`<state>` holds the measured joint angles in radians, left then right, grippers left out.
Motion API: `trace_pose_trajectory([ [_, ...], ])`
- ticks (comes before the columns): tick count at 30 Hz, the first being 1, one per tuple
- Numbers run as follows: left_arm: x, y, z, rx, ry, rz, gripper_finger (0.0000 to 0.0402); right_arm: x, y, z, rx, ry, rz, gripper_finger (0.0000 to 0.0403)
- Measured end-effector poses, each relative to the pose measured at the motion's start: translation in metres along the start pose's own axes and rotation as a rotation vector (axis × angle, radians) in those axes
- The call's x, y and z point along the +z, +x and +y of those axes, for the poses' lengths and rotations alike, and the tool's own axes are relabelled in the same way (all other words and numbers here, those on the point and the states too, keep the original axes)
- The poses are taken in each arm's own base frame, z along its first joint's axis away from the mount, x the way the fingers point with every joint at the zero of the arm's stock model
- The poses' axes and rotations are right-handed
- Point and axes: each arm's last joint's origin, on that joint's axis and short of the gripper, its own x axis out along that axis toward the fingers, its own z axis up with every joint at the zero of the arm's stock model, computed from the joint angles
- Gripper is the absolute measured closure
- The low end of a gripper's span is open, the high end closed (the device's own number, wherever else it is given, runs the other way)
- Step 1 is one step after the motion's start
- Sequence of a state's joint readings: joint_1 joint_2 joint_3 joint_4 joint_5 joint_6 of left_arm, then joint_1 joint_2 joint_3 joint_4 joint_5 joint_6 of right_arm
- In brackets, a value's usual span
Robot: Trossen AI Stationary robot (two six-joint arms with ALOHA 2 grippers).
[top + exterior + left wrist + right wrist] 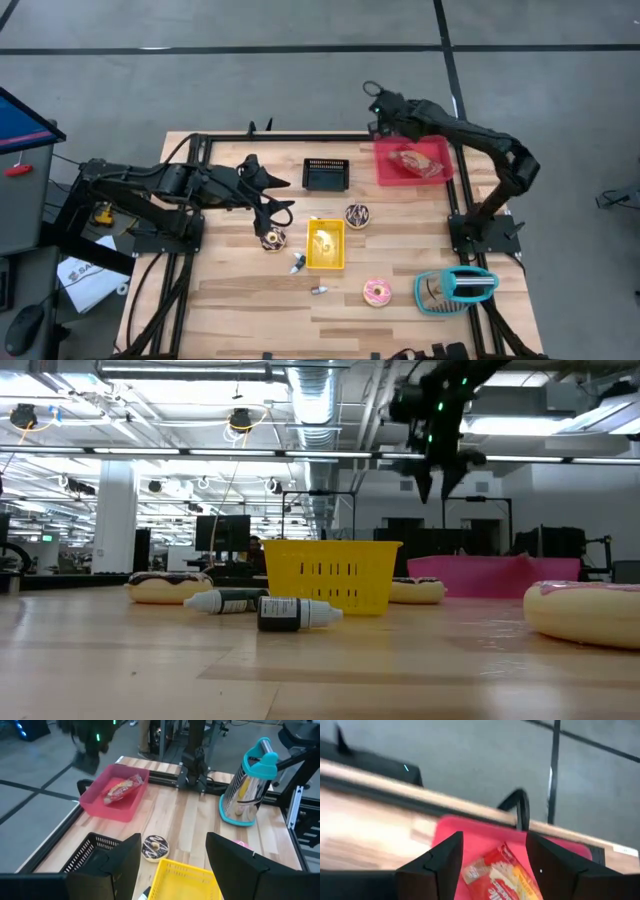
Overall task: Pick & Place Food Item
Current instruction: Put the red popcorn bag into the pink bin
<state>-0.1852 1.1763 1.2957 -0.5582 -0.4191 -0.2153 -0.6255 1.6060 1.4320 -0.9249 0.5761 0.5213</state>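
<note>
A red-and-orange food packet [413, 162] [120, 789] [501, 879] lies flat on the floor of the pink tray [381, 172] [107, 811] at the table's far right. My right gripper [384, 114] [495, 856] [440, 478] hangs open above the tray's far left corner, clear of the packet, pointing down at a slant. My left gripper [281, 211] [172, 865] stands open at the table's left middle, raised over a chocolate doughnut [272, 238], with nothing between its fingers.
A yellow basket [326, 244] [330, 573] stands mid-table, a black basket [325, 175] behind it. A second chocolate doughnut [357, 215] lies just right of the yellow basket's far end; a pink doughnut [378, 292], two small bottles [299, 262] [320, 290] and a teal-handled grater [456, 288] lie toward the near side.
</note>
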Motion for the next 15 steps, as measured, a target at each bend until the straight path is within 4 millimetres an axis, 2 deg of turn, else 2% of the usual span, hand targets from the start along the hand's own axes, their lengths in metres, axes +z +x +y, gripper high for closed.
trace_pose_trajectory([
  [4,0.000,0.000,0.000,0.000,0.003,0.000,0.0184,0.005,-0.040,-0.010,0.107,0.026,-0.069,0.0198],
  [8,-0.001,0.000,0.000,0.001,0.005,0.006,0.0184,-0.008,-0.069,-0.024,0.132,0.004,-0.038,0.0207],
  [11,-0.001,0.000,-0.001,-0.003,0.007,0.007,0.0184,-0.027,-0.073,-0.032,0.062,-0.027,0.081,0.0219],
  [15,0.000,-0.001,-0.003,-0.011,0.005,0.000,0.0184,-0.052,-0.058,-0.031,-0.026,-0.099,0.197,0.0238],
])
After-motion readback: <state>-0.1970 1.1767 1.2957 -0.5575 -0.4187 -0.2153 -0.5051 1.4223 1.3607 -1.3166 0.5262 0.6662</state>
